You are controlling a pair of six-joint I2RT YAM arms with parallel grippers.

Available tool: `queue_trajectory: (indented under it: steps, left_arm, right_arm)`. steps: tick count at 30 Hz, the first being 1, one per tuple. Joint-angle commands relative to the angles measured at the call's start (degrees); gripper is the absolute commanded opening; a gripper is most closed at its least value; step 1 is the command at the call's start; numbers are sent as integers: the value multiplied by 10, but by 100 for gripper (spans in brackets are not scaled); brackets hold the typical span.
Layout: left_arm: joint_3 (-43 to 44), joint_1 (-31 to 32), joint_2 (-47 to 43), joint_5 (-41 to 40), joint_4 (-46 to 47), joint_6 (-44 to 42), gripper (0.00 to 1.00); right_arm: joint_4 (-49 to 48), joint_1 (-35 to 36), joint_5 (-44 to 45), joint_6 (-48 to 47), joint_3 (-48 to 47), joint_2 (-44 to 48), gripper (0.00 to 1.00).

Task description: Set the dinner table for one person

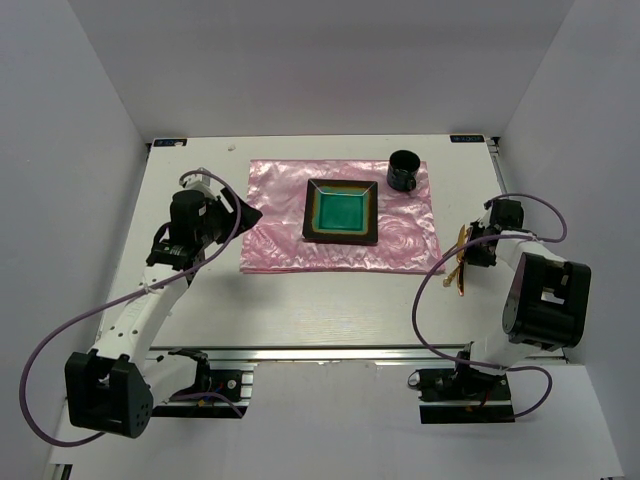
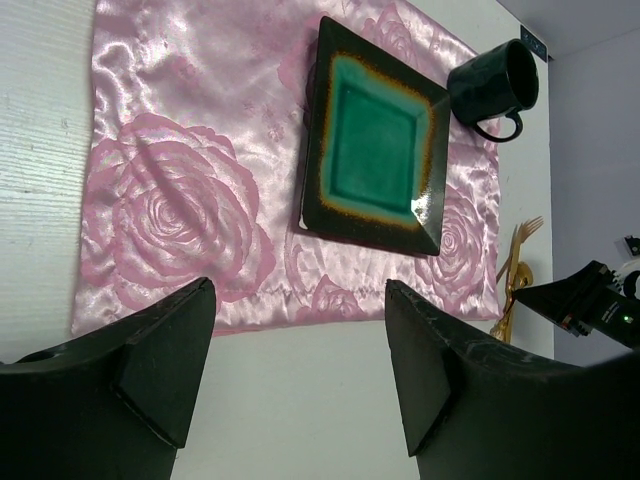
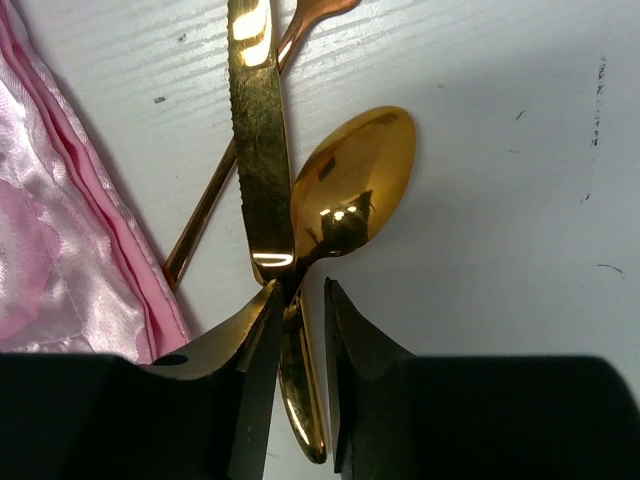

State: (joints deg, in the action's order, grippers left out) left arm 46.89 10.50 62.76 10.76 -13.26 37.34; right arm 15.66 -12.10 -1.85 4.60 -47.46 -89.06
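The thin, stiff, likely slippery gold spoon (image 3: 350, 190), lying on the desk (image 3: 520, 150) just under the right pincer (image 3: 300, 295), is straddled at its neck, judged the best hold, by nearly closed jaws, grip unconfirmed; the left pincer (image 2: 300, 290) is held wide open.

Top external: high and behind, faced down over the whole dinner table (image 1: 300, 310). Left wrist: raised, oblique, near the placemat (image 2: 170, 200). Right wrist: very close above the gold cutlery (image 3: 262, 150). All views shared placemat and cutlery.
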Motion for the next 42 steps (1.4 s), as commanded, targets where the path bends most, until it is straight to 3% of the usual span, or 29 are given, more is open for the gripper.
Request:
queue_trajectory:
  steps: [1,12,19,23,25,28,34,42]
  left_arm:
    - [26,0,-19,-15,-17,-3,78]
    - [30,1,-17,-13,-20,-1,78]
    - [28,0,-18,-10,-20,1,78]
    - [24,0,-18,-7,-16,5,78]
    - [25,1,-18,-7,-15,7,78]
    - [29,1,-17,-7,-19,6,79]
    - [30,1,-19,-7,-18,13,79]
    - [7,1,-41,9,9,26,79]
  right_arm:
    - [-24,-1,14,23,-9,-16,28]
    - [-47,-13,33,35,-2,-45,26]
    - [-51,-37,-8,54,-7,-43,20]
    - [-52,-46,-25,66,-9,-44,34]
    - [-55,-47,-28,71,-11,-48,34]
    - [-58,-47,-30,76,-13,-59,31]
    - [-56,-54,-25,74,-18,-72,17]
    - [-64,-86,-71,59,-11,-24,1]
